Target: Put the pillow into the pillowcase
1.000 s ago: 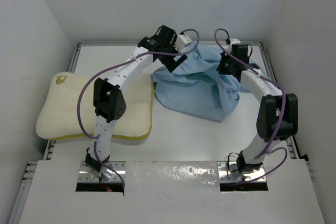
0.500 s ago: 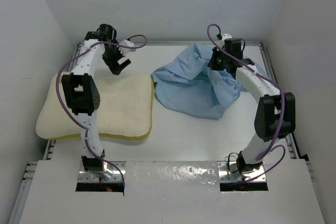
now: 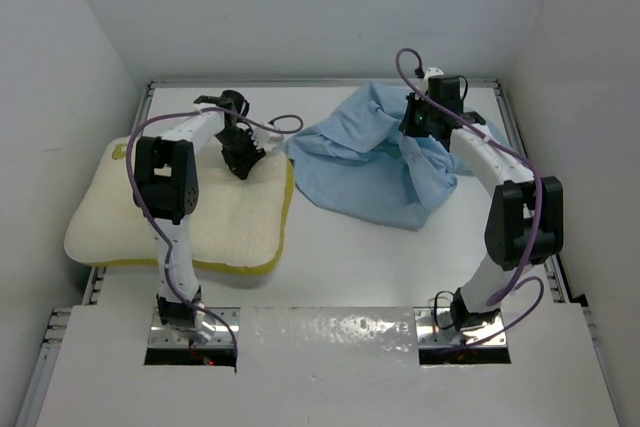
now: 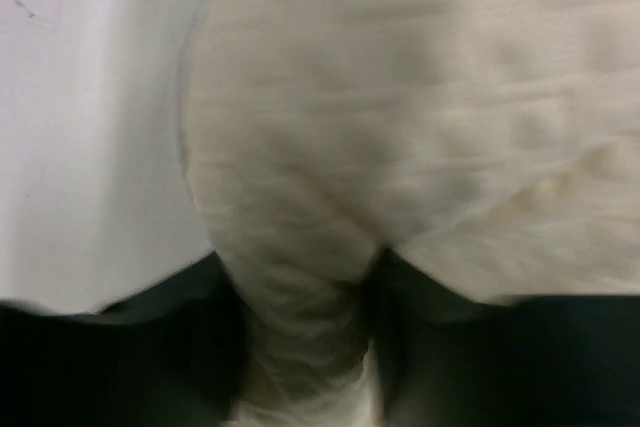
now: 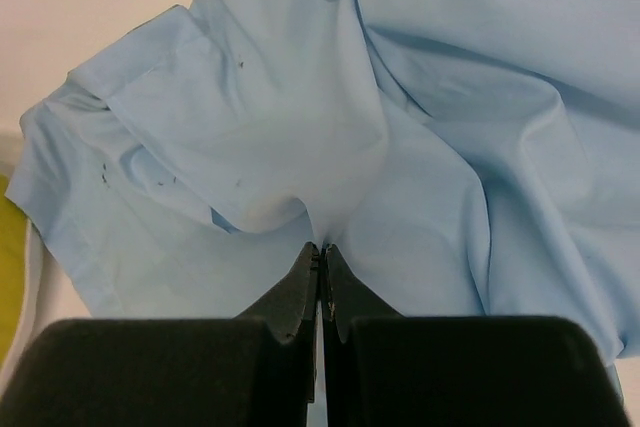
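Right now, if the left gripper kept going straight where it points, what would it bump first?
The pillow. The left gripper points down at its far edge, and the wrist view shows cream pillow squeezed between its fingers, so nothing lies between.

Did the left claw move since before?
Yes. The left claw swung left, away from the pillowcase, toward the table's left edge, onto the pillow.

Table (image 3: pixel 350 247): white and smooth.
Left side: cream pillow (image 3: pixel 225 222) lying flat, with a yellow band along its near and right edges and its left end at the table's edge.
Far middle to right: light blue pillowcase (image 3: pixel 360 177), crumpled and creased.
Spacing: pillow's far right corner is just beside the pillowcase's left edge; whether they touch is unclear.
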`<action>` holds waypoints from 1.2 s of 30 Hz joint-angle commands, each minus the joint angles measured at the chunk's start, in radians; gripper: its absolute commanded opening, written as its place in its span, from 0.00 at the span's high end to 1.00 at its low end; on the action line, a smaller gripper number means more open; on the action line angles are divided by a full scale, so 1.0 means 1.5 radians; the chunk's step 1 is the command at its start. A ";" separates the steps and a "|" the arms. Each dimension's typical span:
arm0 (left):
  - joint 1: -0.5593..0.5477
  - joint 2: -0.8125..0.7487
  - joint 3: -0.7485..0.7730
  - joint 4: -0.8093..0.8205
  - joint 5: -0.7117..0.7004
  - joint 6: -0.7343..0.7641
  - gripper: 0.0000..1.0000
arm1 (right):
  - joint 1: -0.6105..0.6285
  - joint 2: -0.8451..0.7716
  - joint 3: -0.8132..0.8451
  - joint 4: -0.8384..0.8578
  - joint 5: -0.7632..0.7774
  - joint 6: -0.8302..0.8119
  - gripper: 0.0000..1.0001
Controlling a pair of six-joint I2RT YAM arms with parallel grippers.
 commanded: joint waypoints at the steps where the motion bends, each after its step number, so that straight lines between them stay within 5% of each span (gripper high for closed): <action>1: -0.005 0.033 -0.003 0.104 -0.064 -0.083 0.70 | 0.002 -0.036 -0.004 0.010 0.011 -0.003 1.00; 2: 0.003 0.027 0.009 0.088 -0.052 -0.093 1.00 | 0.003 -0.040 -0.003 0.009 0.011 -0.005 1.00; 5: 0.017 -0.061 -0.001 0.043 0.062 -0.103 1.00 | 0.002 -0.044 0.003 0.007 0.006 -0.005 1.00; 10: -0.020 -0.266 -0.072 0.043 0.096 -0.107 1.00 | 0.013 -0.059 0.006 0.019 -0.001 0.009 1.00; 15: -0.162 -0.315 -0.088 0.040 0.059 -0.204 1.00 | 0.042 -0.096 -0.004 0.038 -0.007 0.021 1.00; 22: -0.329 -0.181 -0.042 0.135 0.024 -0.365 1.00 | 0.065 -0.109 0.002 0.015 -0.018 0.037 1.00; 36: -0.286 0.078 0.278 0.251 -0.123 -0.672 1.00 | 0.090 -0.221 -0.134 -0.016 -0.067 0.084 1.00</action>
